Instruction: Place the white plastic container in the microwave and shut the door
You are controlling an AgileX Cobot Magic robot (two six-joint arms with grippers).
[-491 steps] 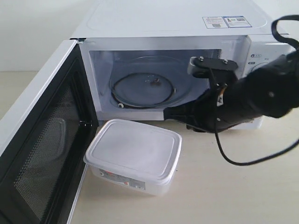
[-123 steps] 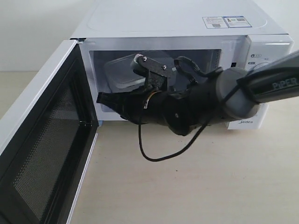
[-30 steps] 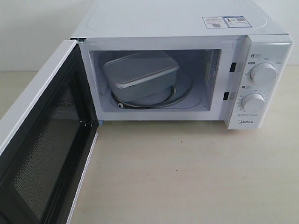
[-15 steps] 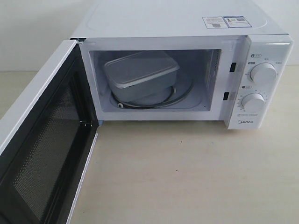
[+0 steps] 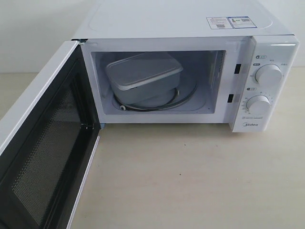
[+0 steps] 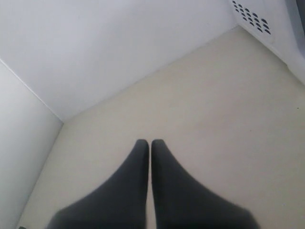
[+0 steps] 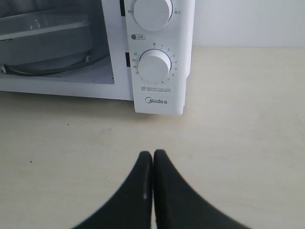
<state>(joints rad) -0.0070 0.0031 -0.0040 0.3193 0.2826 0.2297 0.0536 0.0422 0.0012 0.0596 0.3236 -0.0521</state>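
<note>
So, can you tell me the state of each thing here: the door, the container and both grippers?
door: wide open.
white plastic container: lid on, inside the microwave, not held.
left gripper: jaws shut, empty, over bare tabletop.
right gripper: jaws shut, empty, in front of the microwave.

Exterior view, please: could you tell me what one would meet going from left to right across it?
Open door → container → control panel
</note>
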